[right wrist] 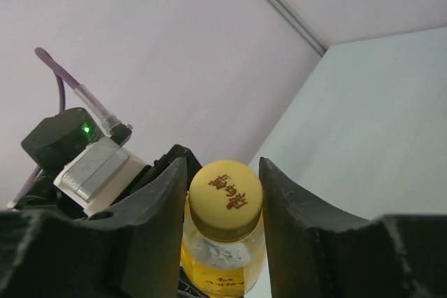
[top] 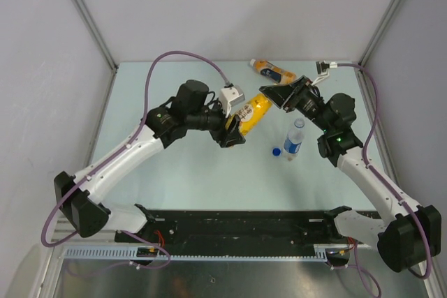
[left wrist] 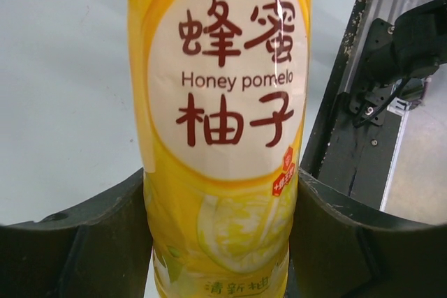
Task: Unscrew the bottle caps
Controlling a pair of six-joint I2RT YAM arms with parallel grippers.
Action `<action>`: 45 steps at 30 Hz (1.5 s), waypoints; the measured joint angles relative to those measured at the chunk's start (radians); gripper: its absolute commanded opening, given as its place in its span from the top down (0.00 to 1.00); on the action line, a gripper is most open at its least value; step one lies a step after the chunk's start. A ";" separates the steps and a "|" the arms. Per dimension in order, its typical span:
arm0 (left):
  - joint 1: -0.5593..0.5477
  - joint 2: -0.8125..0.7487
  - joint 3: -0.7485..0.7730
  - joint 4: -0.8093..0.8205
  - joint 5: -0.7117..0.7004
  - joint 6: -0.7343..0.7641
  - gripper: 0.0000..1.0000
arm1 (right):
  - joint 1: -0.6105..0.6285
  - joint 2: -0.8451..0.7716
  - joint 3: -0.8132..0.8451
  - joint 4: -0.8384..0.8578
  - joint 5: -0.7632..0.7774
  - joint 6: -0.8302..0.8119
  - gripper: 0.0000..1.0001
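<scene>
Left pincer [left wrist: 222, 200]: you have it clamped on the lower body of the yellow bottle [left wrist: 216, 102], one finger pressed against each side of the label.
Right pincer [right wrist: 223, 170]: your two fingers sit narrowly on either side of the yellow cap [right wrist: 225, 197] and appear to touch it on both sides.
Yellow bottle: it hangs tilted above the table [top: 209, 179], spanning the gap between your two pincers. Yellow liquid shows under the neck, and the yellow cap is on.
Clear bottle [top: 294, 141]: it stands upright on the table, near your right pincer on the side towards the arm bases. It has a blue label. You cannot tell how full it is.
Blue cap [top: 276, 151]: it lies on the table just beside the foot of the clear bottle, off the bottle.
Orange bottle [top: 274, 71]: it lies on its side, just beyond your right pincer towards the far wall. It holds orange liquid, and the white cap [top: 253, 63] is on.
Left arm [top: 133, 151]: it reaches up and inward, with the wrist turned towards the right pincer.
Right arm [top: 363, 165]: it reaches up and inward, with the pincer pointing at the left one.
Count: three bottles and three caps, two of the caps on and one off.
</scene>
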 measured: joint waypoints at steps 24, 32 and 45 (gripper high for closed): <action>-0.016 -0.137 -0.071 0.078 0.009 0.029 0.01 | 0.068 -0.080 -0.049 0.111 -0.051 -0.088 1.00; -0.016 -0.137 -0.097 0.116 0.099 0.023 0.02 | 0.075 -0.126 -0.084 0.182 -0.087 -0.108 1.00; -0.016 -0.140 -0.149 0.227 0.273 -0.029 0.15 | 0.078 -0.270 -0.173 0.267 0.027 -0.091 1.00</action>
